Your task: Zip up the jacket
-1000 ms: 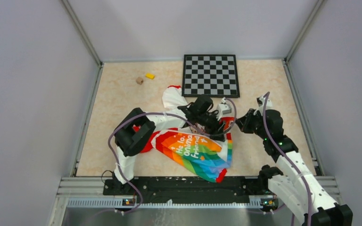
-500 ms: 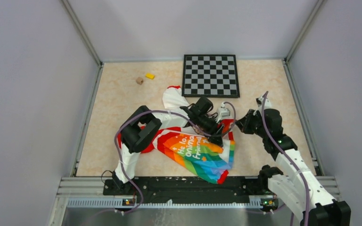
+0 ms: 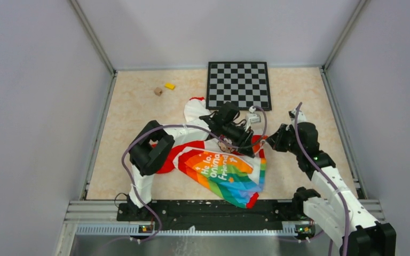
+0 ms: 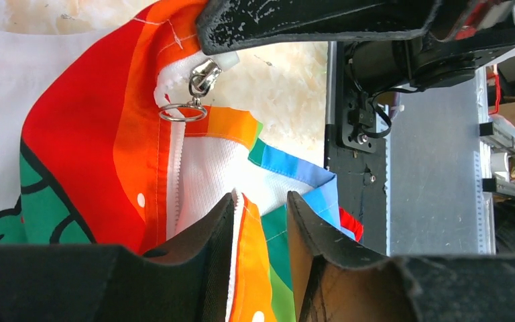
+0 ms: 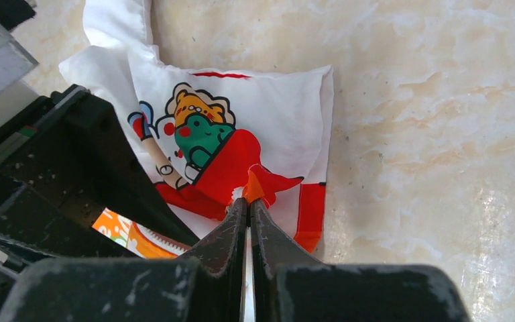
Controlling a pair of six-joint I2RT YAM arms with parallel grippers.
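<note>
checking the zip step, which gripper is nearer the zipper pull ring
Right. The right gripper is shut on the jacket edge right beside the zipper pull ring; the left gripper is part open around the zipper tape lower down.

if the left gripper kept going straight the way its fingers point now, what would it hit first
Probably the zipper slider with its ring pull, right ahead of the left gripper, whose fingers straddle the jacket edge. The right gripper's finger sits just beyond; depth is unclear.
</note>
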